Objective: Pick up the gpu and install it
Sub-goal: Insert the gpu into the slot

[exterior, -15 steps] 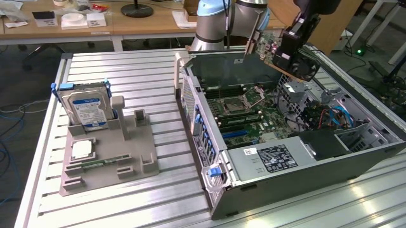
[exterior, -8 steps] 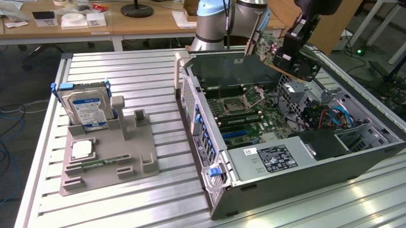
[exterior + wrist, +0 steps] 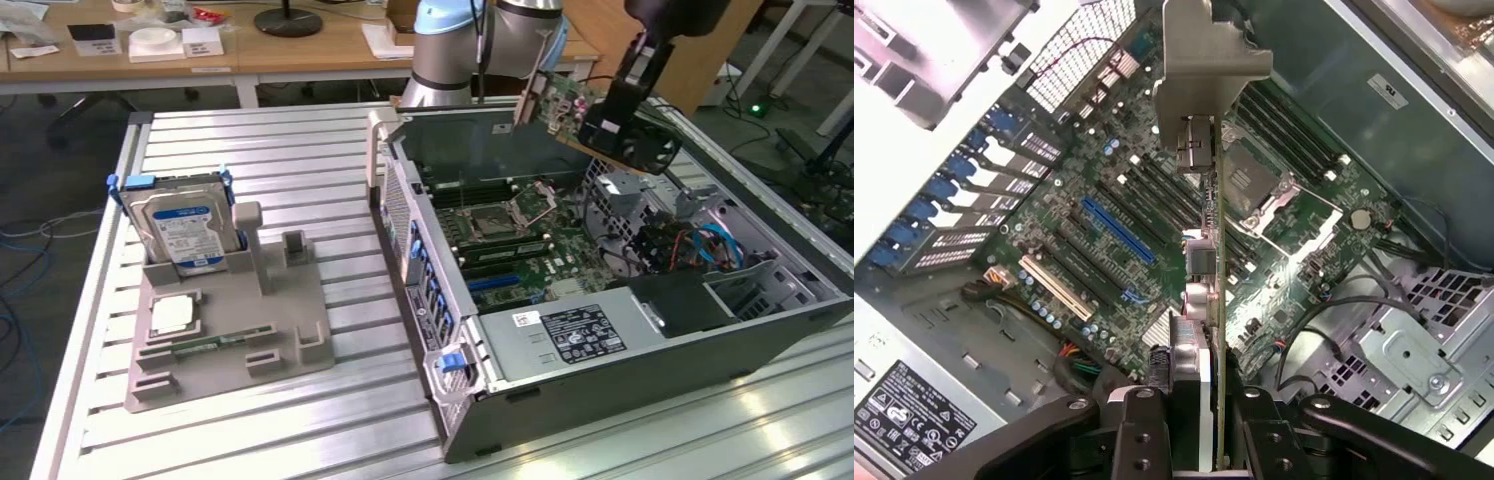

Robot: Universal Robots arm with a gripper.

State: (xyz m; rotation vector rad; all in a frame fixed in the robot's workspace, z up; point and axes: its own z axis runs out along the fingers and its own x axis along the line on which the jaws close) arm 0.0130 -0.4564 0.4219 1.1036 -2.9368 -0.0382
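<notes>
Your tool [image 3: 607,125] is clamped on the gpu [image 3: 567,105], holding the green card in the air with its silver end bracket [image 3: 1204,60] at the end farthest from the fingers [image 3: 1144,435]. Directly below the tool lies an open computer case [image 3: 801,310] on the ribbed metal counter [image 3: 267,140]. From the wrist view you look along the card's edge down onto the motherboard [image 3: 1104,230], where a blue expansion slot [image 3: 1116,228] sits just to one side of the card. Well apart from the tool, a hard drive [image 3: 180,230] stands in a gray holder [image 3: 287,320].
</notes>
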